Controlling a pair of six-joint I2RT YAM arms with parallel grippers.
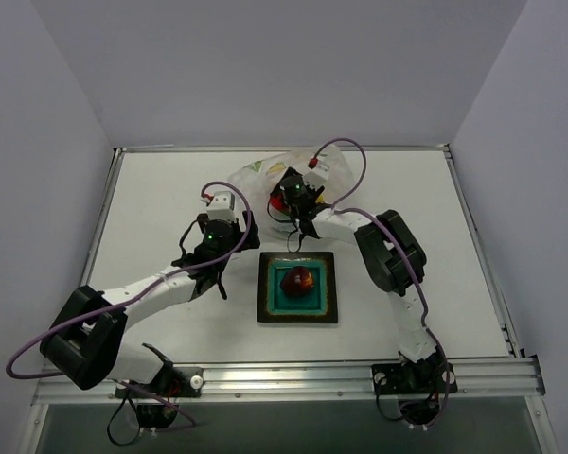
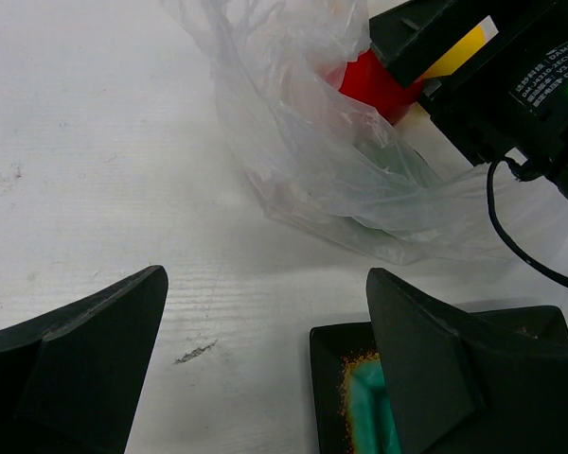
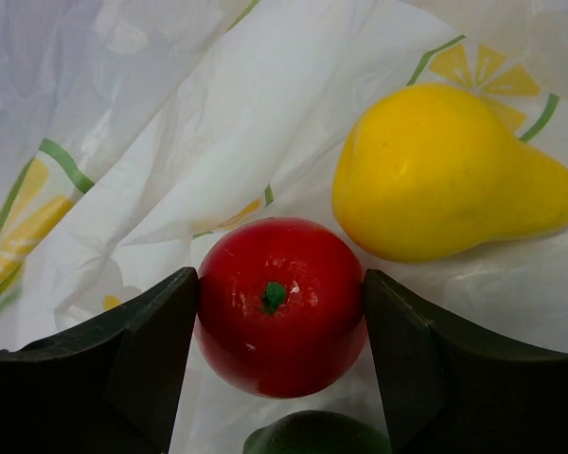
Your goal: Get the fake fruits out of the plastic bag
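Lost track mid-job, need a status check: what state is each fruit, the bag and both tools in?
left tool: open, empty, over the table.
right tool: closed on the bright red fruit, inside the plastic bag.
yellow fruit: lying loose in the bag.
green fruit: in the bag, mostly out of view.
dark red fruit: out, resting on the plate.
plastic bag: crumpled, open.

Table with plastic bag, plate

Square teal plate, dark rim, flat on white table, near front-centre.
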